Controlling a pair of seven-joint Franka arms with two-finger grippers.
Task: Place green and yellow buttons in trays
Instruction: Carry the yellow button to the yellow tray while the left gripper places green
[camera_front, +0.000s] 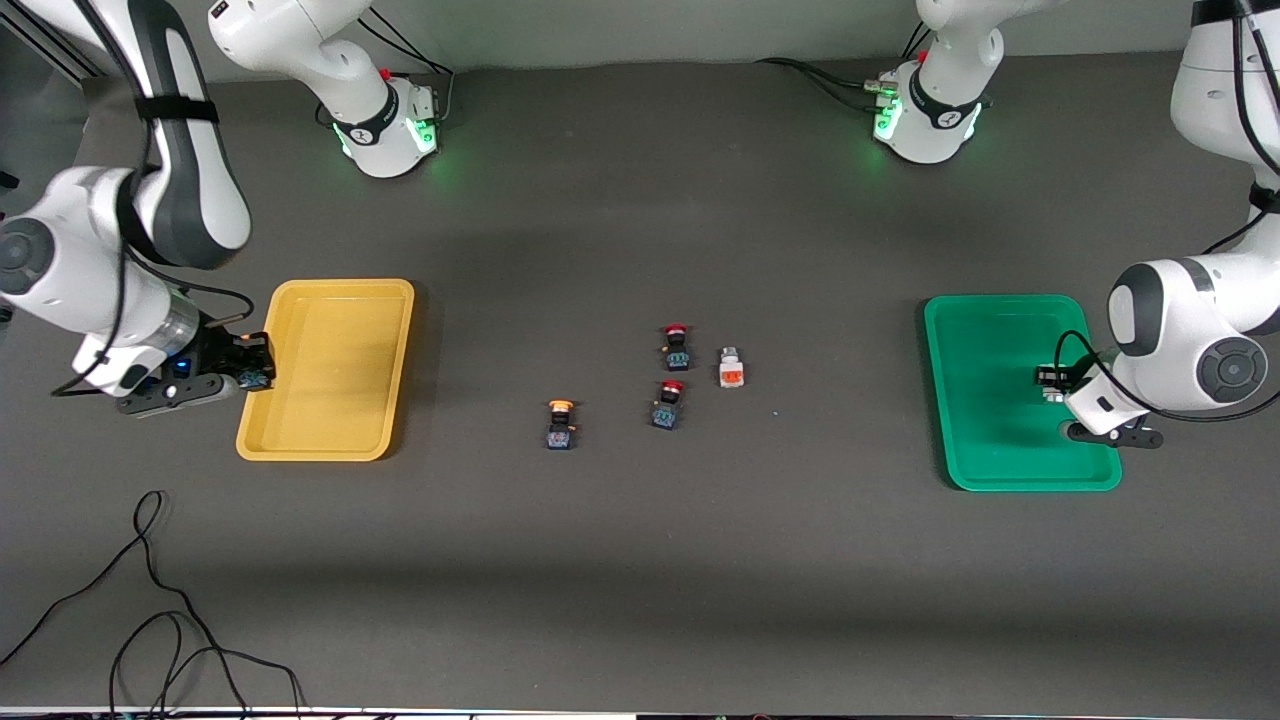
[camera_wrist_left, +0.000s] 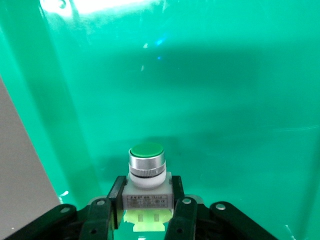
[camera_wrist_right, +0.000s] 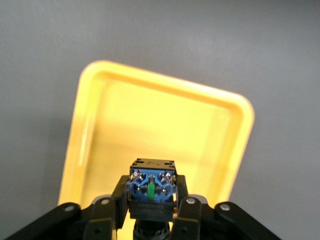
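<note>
The left gripper (camera_wrist_left: 145, 215) clamps a green-capped white plastic button (camera_wrist_left: 146, 172) over the shallow green plastic tray (camera_front: 985, 330). The right gripper (camera_wrist_right: 150, 210) clamps a black-blue bodied button (camera_wrist_right: 151, 192) at the yellow plastic tray's (camera_front: 330, 440) edge. Neither is released yet; an orange-capped switch (camera_front: 560, 424) and an orange-marked white switch (camera_front: 731, 369) remain mid-table beside two red-capped ones (camera_front: 675, 345).

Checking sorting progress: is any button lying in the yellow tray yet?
No: the yellow tray is bare, and the right gripper holds its button at its edge.

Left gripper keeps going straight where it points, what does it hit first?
Probably the green tray floor: the left gripper, shut on the green button, points into the tray with nothing else ahead. Depth is unclear.
</note>
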